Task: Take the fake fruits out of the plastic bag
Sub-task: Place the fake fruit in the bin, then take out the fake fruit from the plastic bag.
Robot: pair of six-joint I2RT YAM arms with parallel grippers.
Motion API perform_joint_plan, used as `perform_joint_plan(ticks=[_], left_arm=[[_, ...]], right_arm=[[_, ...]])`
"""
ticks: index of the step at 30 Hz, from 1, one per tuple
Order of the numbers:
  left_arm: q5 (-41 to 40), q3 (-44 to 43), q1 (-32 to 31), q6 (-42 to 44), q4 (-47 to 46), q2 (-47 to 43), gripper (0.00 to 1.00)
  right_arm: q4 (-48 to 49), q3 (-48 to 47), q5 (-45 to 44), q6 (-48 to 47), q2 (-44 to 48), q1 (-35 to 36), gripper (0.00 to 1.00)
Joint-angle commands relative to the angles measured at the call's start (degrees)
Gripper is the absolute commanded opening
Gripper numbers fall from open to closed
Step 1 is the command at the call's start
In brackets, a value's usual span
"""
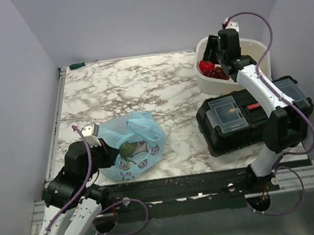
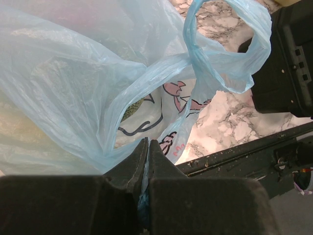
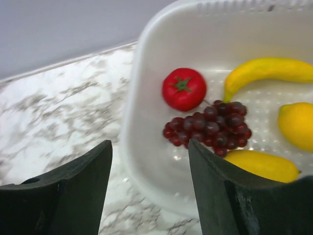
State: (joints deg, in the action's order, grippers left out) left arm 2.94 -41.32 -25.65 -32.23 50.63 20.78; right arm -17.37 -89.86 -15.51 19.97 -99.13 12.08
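Note:
The light-blue plastic bag [image 1: 133,145] lies at the table's near left, with a green melon [image 1: 128,150] showing through it. My left gripper [image 1: 111,153] is shut on the bag's edge [image 2: 142,161]; the bag's film [image 2: 73,93] fills the left wrist view. My right gripper [image 1: 216,57] is open and empty above the near-left rim of the white tub [image 3: 142,161]. In the tub lie a red tomato [image 3: 184,88], a dark grape bunch [image 3: 211,125], a yellow banana [image 3: 266,71] and two yellow citrus fruits [image 3: 296,122].
A black toolbox [image 1: 243,119] with clear lid compartments stands at the near right, also at the right edge of the left wrist view [image 2: 288,58]. A green marker [image 1: 76,65] lies at the far left corner. Grey walls enclose the marble table [image 1: 142,90].

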Motion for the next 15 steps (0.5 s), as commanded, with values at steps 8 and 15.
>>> perform_joint_plan(ticks=[8,15], left_arm=[[-0.7,0.6,-0.4,0.1,-0.4,-0.8,0.0],[-0.7,0.7,-0.4,0.1,-0.5,0.4,0.0]], right_arm=[[5.9,13.3,15.1,-6.5,15.0,22.4,0.71],[8.1,21.2,18.7,-12.8,25.2,40.7,0.75]])
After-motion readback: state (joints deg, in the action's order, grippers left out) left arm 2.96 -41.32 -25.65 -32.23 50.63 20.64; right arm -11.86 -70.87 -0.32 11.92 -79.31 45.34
